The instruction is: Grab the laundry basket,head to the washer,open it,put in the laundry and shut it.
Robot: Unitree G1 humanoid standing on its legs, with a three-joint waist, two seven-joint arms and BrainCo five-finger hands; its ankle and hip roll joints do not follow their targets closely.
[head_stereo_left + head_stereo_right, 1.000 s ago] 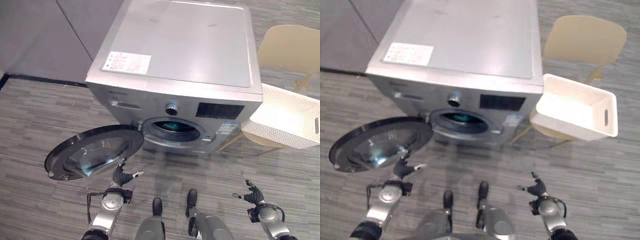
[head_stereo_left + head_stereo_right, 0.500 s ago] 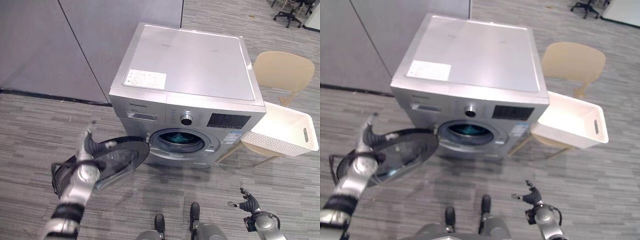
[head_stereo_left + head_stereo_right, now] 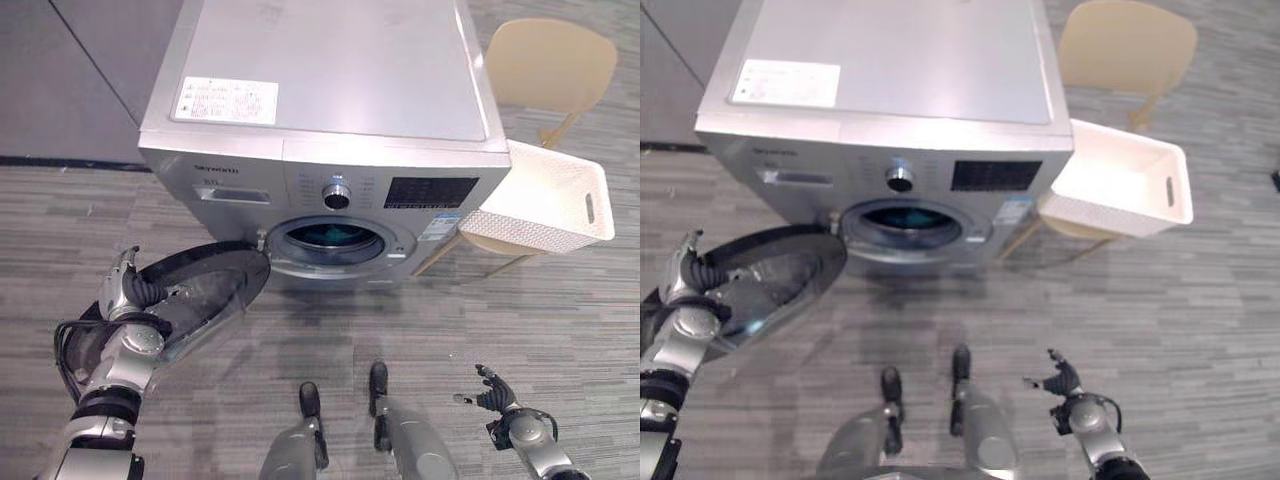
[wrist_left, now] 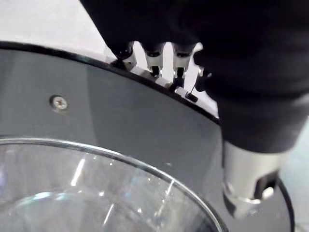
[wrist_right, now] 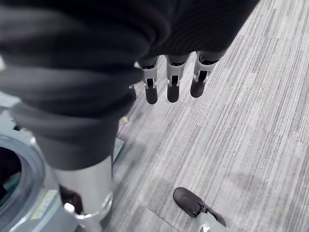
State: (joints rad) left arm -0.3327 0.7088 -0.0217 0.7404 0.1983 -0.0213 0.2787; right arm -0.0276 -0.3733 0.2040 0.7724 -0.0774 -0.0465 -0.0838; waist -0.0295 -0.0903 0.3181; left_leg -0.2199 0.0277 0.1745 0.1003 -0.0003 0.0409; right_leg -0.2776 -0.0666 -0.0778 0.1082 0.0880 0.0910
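- The front-loading washing machine [image 3: 330, 110] stands on the grey carpet floor [image 3: 560, 330], its round door [image 3: 165, 305] swung wide open on the robot's left.
- Something dark teal lies inside the drum opening [image 3: 330, 236]; what it is cannot be told.
- The left hand [image 3: 132, 300] rests on the outer rim of the open door, thumb laid on the dark frame and fingers reaching over the edge. In the left wrist view the fingers [image 4: 154, 53] hook over the rim beside the glass bowl [image 4: 87, 193], so the hand has hold of the door's edge.
- The right hand [image 3: 492, 392] hangs low over the floor at the robot's right, well apart from the washer, fingers loosely spread and holding nothing; in the right wrist view its fingers [image 5: 174, 82] point down at bare carpet.
- The white laundry basket [image 3: 545, 205] sits on the seat of a beige chair [image 3: 545, 65] just beside the washer's right side; the basket looks empty inside.
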